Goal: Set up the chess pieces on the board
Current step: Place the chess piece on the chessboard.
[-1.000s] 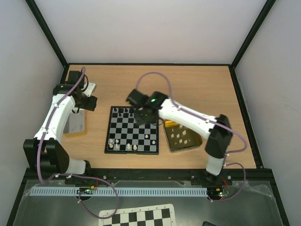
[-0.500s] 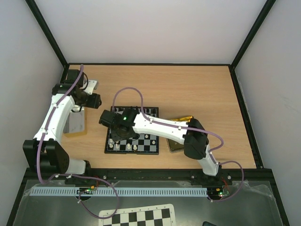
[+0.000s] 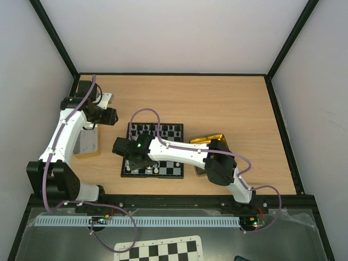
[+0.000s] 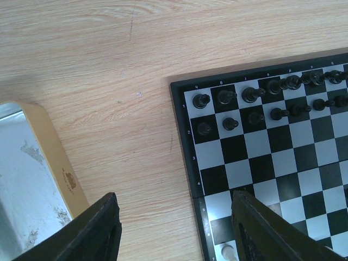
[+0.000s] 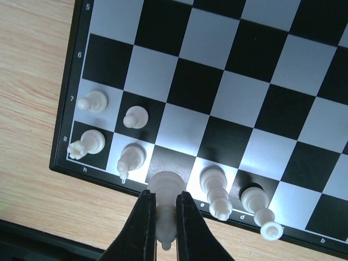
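The board [image 3: 153, 176] lies mid-table with black chess pieces [image 3: 155, 129] along its far rows and white ones on its near-left squares. My right gripper [image 3: 132, 156] hangs over that near-left corner. In the right wrist view this gripper [image 5: 165, 204] is shut on a white piece [image 5: 166, 186], held just above a near-row black square between a white knight [image 5: 130, 157] and a tall white piece [image 5: 216, 189]. My left gripper [image 3: 109, 116] stays off the board's far-left corner. Seen from the left wrist, it [image 4: 176, 228] is open and holds nothing, over the board's edge [image 4: 182, 136].
A gold tin [image 3: 209, 138] sits right of the board, partly under the right arm. A flat tin half [image 3: 87, 142] lies left of the board, and its gold rim [image 4: 51, 152] shows in the left wrist view. A printed checkered sheet [image 3: 163, 251] lies below the table's near edge.
The right arm has swung from the board's far-right side, near the gold tin, across to the near-left corner with the white piece in its grip. The left arm has barely moved.
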You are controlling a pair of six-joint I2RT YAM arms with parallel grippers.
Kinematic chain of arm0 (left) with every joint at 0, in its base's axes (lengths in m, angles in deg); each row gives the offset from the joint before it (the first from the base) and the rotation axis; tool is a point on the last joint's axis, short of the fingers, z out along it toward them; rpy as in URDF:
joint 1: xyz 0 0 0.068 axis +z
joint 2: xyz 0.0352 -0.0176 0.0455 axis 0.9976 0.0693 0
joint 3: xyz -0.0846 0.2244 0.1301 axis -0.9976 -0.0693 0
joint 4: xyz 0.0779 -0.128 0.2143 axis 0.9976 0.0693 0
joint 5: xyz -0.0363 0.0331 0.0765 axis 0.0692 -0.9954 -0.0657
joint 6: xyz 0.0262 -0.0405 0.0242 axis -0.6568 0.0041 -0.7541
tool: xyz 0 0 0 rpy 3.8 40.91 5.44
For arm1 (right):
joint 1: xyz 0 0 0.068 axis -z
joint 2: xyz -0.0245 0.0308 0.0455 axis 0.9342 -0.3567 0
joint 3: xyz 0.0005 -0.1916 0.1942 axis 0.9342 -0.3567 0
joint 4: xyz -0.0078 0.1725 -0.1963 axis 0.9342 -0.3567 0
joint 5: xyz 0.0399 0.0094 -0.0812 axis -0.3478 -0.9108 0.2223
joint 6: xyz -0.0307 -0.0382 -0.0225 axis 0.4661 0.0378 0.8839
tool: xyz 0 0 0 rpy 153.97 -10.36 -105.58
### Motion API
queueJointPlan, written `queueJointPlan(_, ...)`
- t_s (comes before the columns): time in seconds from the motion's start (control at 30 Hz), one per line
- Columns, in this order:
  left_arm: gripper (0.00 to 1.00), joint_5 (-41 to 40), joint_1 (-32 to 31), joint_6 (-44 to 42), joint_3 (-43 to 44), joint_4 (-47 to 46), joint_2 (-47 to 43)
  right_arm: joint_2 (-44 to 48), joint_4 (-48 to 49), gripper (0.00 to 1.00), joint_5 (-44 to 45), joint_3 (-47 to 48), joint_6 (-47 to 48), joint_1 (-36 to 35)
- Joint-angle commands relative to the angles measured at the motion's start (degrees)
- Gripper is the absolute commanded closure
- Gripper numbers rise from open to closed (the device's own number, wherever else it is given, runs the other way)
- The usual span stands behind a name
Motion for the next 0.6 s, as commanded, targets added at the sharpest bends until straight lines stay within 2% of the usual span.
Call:
queueJointPlan(0.0, 0.43, -0.2, 0.2, 0.6, -0.7, -0.2, -1.9, 0.0, -1.5, 0.98, 3.9, 0.5, -1.9, 0.1)
queueJointPlan(0.57, 0.43, 0.3, 0.3, 0.3, -1.2, 0.2, -2.0, -3.7, -1.7, 0.98, -0.4, 2.4, -1.6, 0.2)
